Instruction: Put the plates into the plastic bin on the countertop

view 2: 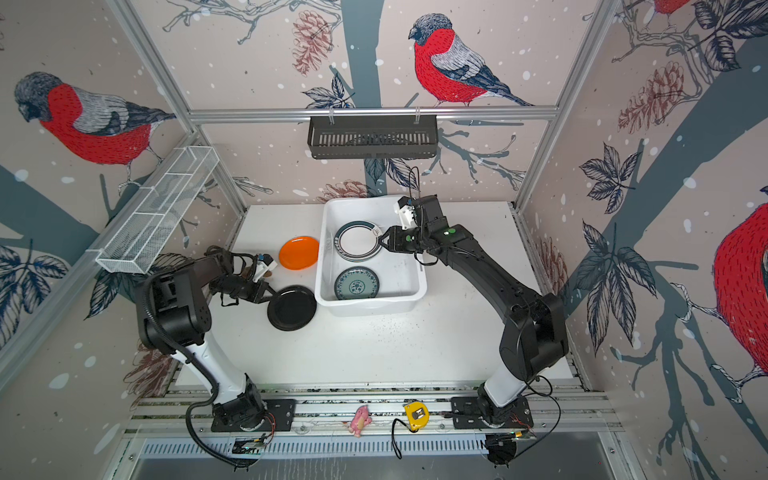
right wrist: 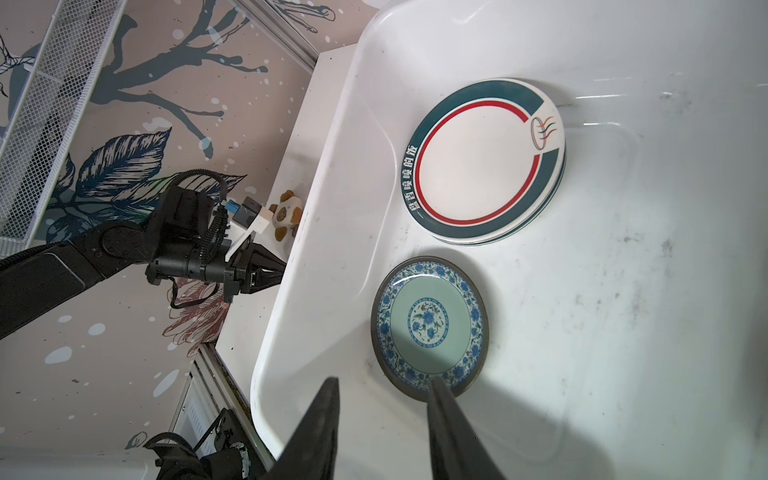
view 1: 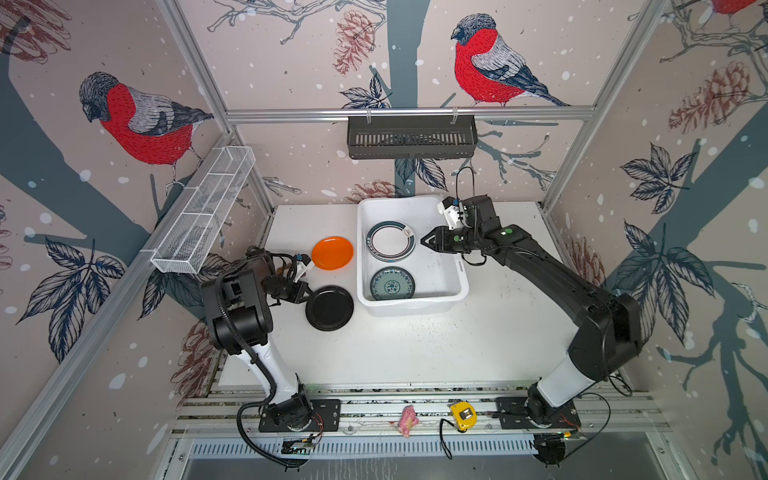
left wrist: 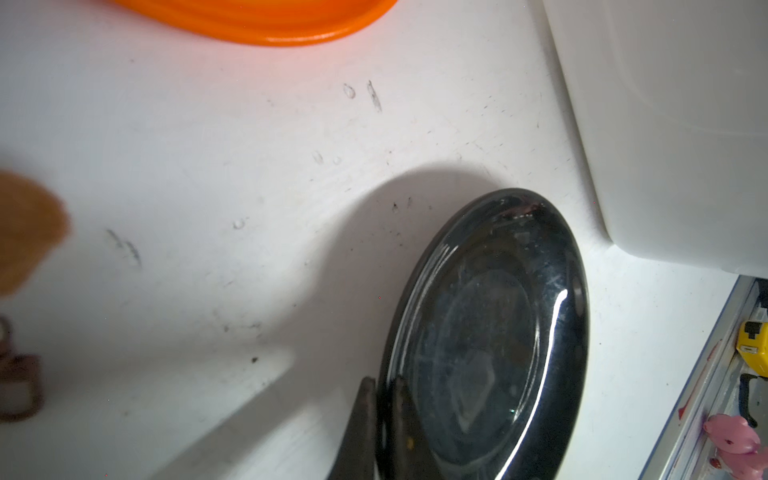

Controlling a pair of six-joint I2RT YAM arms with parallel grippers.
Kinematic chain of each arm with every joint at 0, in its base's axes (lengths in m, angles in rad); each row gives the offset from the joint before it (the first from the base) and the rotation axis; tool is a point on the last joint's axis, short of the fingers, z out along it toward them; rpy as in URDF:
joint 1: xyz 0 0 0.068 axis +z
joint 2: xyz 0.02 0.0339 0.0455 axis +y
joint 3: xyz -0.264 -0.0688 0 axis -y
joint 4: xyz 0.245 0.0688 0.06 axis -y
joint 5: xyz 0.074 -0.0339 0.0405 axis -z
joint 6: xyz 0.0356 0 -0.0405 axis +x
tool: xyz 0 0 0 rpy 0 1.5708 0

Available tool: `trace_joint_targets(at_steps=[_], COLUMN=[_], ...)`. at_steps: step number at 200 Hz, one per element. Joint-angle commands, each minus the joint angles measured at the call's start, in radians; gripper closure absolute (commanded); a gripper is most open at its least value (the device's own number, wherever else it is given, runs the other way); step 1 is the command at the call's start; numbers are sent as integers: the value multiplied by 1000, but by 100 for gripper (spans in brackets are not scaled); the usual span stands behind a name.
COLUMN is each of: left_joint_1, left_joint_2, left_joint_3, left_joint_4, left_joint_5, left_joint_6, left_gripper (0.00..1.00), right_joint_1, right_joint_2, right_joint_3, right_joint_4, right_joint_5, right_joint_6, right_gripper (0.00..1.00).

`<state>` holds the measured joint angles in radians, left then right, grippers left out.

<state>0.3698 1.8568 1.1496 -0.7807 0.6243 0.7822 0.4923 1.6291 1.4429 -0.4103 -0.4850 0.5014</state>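
Black plate [view 1: 332, 309] rim-pinched in my left claw [view 1: 308, 296]; right claw [view 1: 422, 241] ajar, empty, over the front-to-back plastic bin [view 1: 411, 307] holding teal plate [view 1: 392, 284] and banded plates [view 1: 390, 242].

Front half of the counter [view 1: 415, 353] is bare, a wide open passage. Inside the bin [view 1: 411, 306] the right half of the floor is free; the plate stack [view 1: 390, 241] and teal plate [view 1: 392, 284] fill the left side. Over the bin the right gripper [view 1: 424, 241] hangs beside the stack, blocking entry there. The orange plate [view 1: 332, 252] and black plate [view 1: 330, 308] sit just beside the bin's left wall, leaving narrow gaps only. The left gripper [view 1: 308, 296] takes up the black plate's left rim.
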Motion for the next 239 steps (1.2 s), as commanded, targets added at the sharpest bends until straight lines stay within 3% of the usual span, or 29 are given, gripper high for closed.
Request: trace_joint_targets(at_steps=[1, 239], left_joint_1=[4, 6], left_joint_2=[-21, -108], left_joint_3=[16, 180], left_joint_4=[-29, -190], left_joint_5=[-36, 0], left_joint_6=[29, 37], left_gripper=[100, 100], right_joint_1=[0, 2], right_joint_2=[-4, 12], right_joint_3=[4, 24], right_joint_4=[27, 33], right_joint_5=[-14, -35], right_joint_6=[12, 12], right_gripper=[63, 63])
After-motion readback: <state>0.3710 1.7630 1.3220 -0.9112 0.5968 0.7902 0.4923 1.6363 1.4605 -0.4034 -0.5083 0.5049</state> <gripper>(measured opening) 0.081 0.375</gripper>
